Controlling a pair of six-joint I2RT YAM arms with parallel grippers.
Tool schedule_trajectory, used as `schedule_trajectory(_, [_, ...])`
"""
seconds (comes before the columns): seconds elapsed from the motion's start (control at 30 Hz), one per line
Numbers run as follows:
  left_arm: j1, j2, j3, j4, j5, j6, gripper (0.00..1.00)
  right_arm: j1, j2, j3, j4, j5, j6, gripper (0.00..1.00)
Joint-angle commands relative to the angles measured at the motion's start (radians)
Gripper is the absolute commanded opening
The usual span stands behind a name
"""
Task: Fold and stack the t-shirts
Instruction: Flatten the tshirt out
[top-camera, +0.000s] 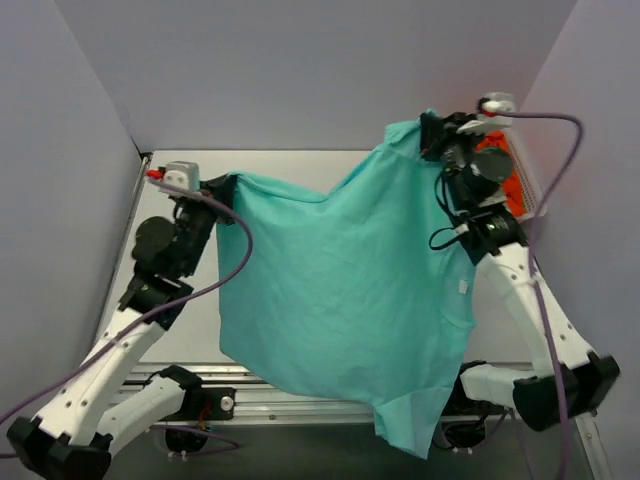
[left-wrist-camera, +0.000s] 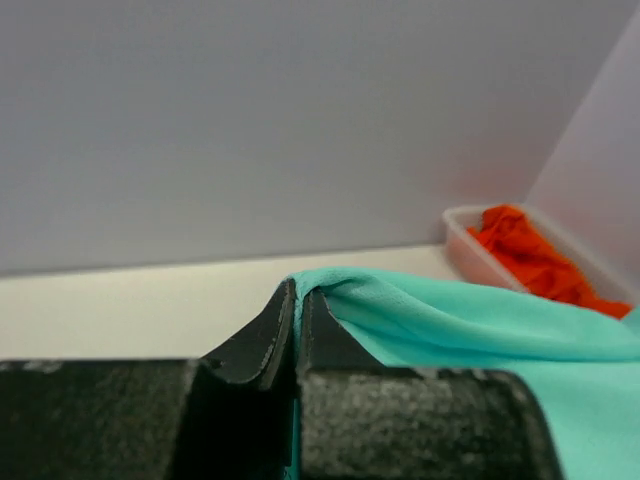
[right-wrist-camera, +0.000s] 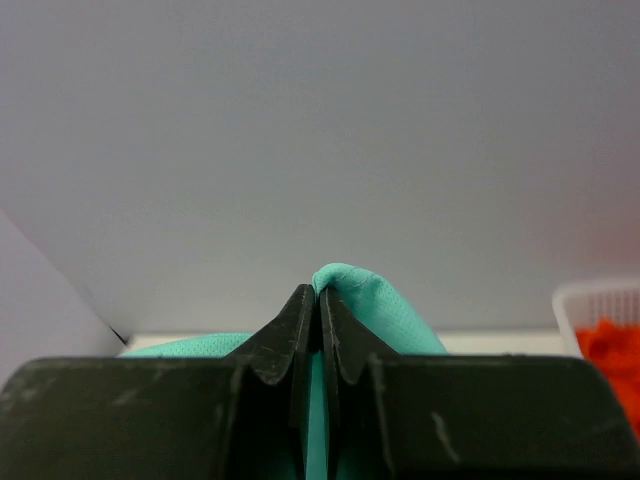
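Note:
The teal-green t-shirt hangs spread in the air between my two grippers, its lower edge drooping past the table's near edge. My left gripper is shut on its upper left corner; in the left wrist view the cloth is pinched between the jaws. My right gripper is shut on its upper right corner, higher up; in the right wrist view the cloth bulges over the tips. Orange t-shirts lie in a bin at the right.
The white bin holding the orange cloth stands at the table's far right by the wall; it also shows in the right wrist view. The white table top is ringed by pale walls on three sides.

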Motion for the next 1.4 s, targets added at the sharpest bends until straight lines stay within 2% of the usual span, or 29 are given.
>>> schedule_trajectory(0.0, [0.085, 0.130, -0.100, 0.142, -0.123, -0.065, 0.02, -0.002, 0.148, -0.096, 0.055, 0.127, 0.034, 0.00])
schedule_trajectory(0.13, [0.244, 0.354, -0.169, 0.303, -0.058, -0.208, 0.02, -0.004, 0.373, -0.113, 0.132, 0.192, 0.051, 0.00])
schedule_trajectory(0.27, [0.321, 0.692, -0.092, 0.372, -0.052, -0.258, 0.02, -0.005, 0.707, 0.065, 0.135, 0.225, 0.071, 0.00])
schedule_trajectory(0.33, [0.356, 0.864, 0.034, 0.346, -0.012, -0.277, 0.02, -0.005, 0.818, 0.162, 0.125, 0.221, 0.081, 0.00])
schedule_trajectory(0.37, [0.367, 0.916, 0.083, 0.338, 0.008, -0.289, 0.02, -0.007, 0.927, 0.280, 0.113, 0.224, 0.081, 0.00])
schedule_trajectory(0.43, [0.392, 1.053, 0.238, 0.268, 0.051, -0.312, 0.02, -0.009, 1.035, 0.418, 0.050, 0.230, 0.087, 0.00])
schedule_trajectory(0.47, [0.412, 1.094, 0.293, 0.243, 0.067, -0.323, 0.02, -0.009, 1.135, 0.568, 0.021, 0.235, 0.087, 0.00])
schedule_trajectory(0.57, [0.451, 1.240, 0.529, 0.098, 0.124, -0.356, 0.02, -0.013, 1.317, 0.796, -0.087, 0.235, 0.075, 0.03])
schedule_trajectory(0.6, [0.461, 1.269, 0.583, 0.026, 0.132, -0.366, 0.03, -0.013, 1.351, 0.913, -0.107, 0.230, 0.072, 0.40])
schedule_trajectory(0.63, [0.470, 1.318, 0.681, -0.004, 0.131, -0.376, 0.23, -0.015, 1.381, 0.962, -0.110, 0.238, 0.071, 0.64])
schedule_trajectory(0.7, [0.488, 1.356, 0.754, -0.047, 0.126, -0.416, 0.80, -0.018, 1.422, 1.017, -0.075, 0.267, 0.080, 1.00])
schedule_trajectory(0.73, [0.488, 1.381, 0.815, -0.058, 0.129, -0.427, 0.94, -0.021, 1.410, 1.016, -0.052, 0.276, 0.089, 1.00])
schedule_trajectory(0.83, [0.539, 1.377, 0.875, -0.084, 0.149, -0.465, 0.94, -0.021, 1.356, 0.944, 0.037, 0.314, 0.087, 1.00])
schedule_trajectory(0.9, [0.545, 1.326, 0.837, -0.035, 0.138, -0.469, 0.94, -0.016, 1.275, 0.890, 0.078, 0.319, 0.071, 1.00])
schedule_trajectory(1.0, [0.542, 1.173, 0.688, 0.066, 0.098, -0.447, 0.94, -0.006, 1.126, 0.732, 0.114, 0.356, 0.046, 1.00])
schedule_trajectory(1.03, [0.541, 1.095, 0.655, 0.073, 0.088, -0.446, 0.94, 0.001, 1.038, 0.620, 0.129, 0.359, 0.040, 1.00])
schedule_trajectory(1.13, [0.541, 0.948, 0.537, 0.039, 0.052, -0.446, 0.94, 0.010, 0.870, 0.437, 0.187, 0.356, 0.041, 1.00])
schedule_trajectory(1.17, [0.536, 0.917, 0.503, 0.033, 0.045, -0.447, 0.94, 0.011, 0.838, 0.327, 0.198, 0.354, 0.046, 1.00])
schedule_trajectory(1.27, [0.516, 0.786, 0.311, 0.077, 0.017, -0.459, 0.94, 0.013, 0.744, 0.157, 0.205, 0.348, 0.075, 1.00])
schedule_trajectory(1.33, [0.504, 0.710, 0.166, 0.097, -0.004, -0.469, 0.95, 0.013, 0.707, 0.096, 0.169, 0.325, 0.127, 0.98])
schedule_trajectory(1.37, [0.461, 0.691, 0.122, 0.106, -0.012, -0.481, 0.96, 0.013, 0.696, 0.066, 0.149, 0.313, 0.156, 0.94])
